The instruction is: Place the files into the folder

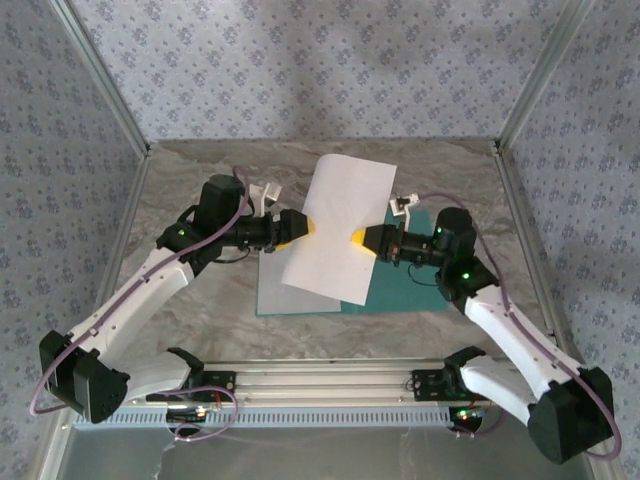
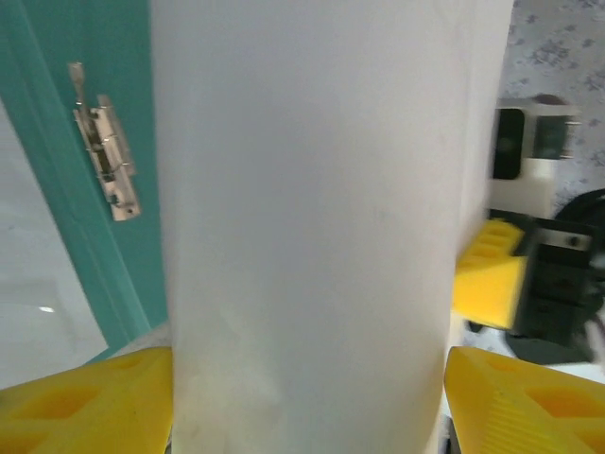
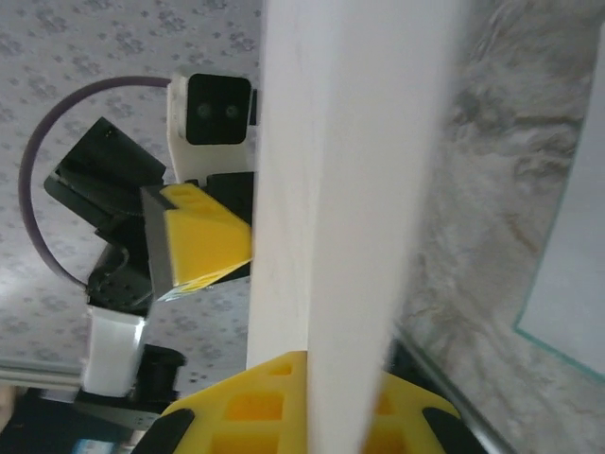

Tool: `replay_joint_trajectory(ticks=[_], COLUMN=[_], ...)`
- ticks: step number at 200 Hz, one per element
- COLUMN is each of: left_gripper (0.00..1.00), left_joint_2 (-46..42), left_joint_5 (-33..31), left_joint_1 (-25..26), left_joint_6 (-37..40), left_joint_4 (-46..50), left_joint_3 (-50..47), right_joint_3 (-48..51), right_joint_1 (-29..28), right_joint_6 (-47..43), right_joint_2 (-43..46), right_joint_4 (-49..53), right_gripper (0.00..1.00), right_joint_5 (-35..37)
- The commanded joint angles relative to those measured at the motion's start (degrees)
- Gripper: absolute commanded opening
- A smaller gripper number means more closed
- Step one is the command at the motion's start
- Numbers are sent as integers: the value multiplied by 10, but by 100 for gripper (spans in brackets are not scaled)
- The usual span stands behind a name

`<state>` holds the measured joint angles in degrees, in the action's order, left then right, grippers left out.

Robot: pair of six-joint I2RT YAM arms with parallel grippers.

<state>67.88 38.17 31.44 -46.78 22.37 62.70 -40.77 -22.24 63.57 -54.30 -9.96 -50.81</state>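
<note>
One white sheet [image 1: 338,225] hangs tilted in the air over the teal folder [image 1: 405,292], which lies open on the table. My right gripper [image 1: 358,238] is shut on the sheet's right edge; in the right wrist view the paper [image 3: 340,189] runs up between its yellow fingers [image 3: 274,407]. My left gripper [image 1: 300,228] stands open at the left edge, its fingers [image 2: 85,402] spread either side of the paper [image 2: 302,227]. The folder's metal clip [image 2: 106,156] shows beside the fold. A second white sheet [image 3: 572,255] lies flat on the folder.
The marble table [image 1: 200,180] is boxed in by wallpapered walls and metal posts [image 1: 110,80]. An aluminium rail [image 1: 320,385] crosses the near edge between the arm bases. Both arms meet over the table's middle, so the folder is partly covered.
</note>
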Motion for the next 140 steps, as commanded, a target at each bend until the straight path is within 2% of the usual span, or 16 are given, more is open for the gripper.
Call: replay_joint_trajectory(ticks=[1, 38, 57, 98, 140], left_gripper=[75, 75, 75, 72, 69], left_joint_2=[-2, 25, 48, 124, 173], left_joint_5=[-36, -86, -95, -106, -115], left_joint_1=[-5, -2, 6, 20, 23], left_joint_6=[30, 40, 38, 37, 35], left_joint_4=[31, 45, 32, 6, -26], left_joint_3=[8, -14, -30, -70, -116], right_joint_3=[-71, -165, -198, -240, -266], right_joint_1=[14, 39, 45, 48, 48], right_joint_6=[-172, -292, -336, -370, -387], right_joint_2=[20, -5, -30, -60, -85], right_joint_4=[287, 548, 628, 702, 735], right_gripper=[0, 0, 0, 0, 0], right_joint_5=[32, 150, 196, 267, 281])
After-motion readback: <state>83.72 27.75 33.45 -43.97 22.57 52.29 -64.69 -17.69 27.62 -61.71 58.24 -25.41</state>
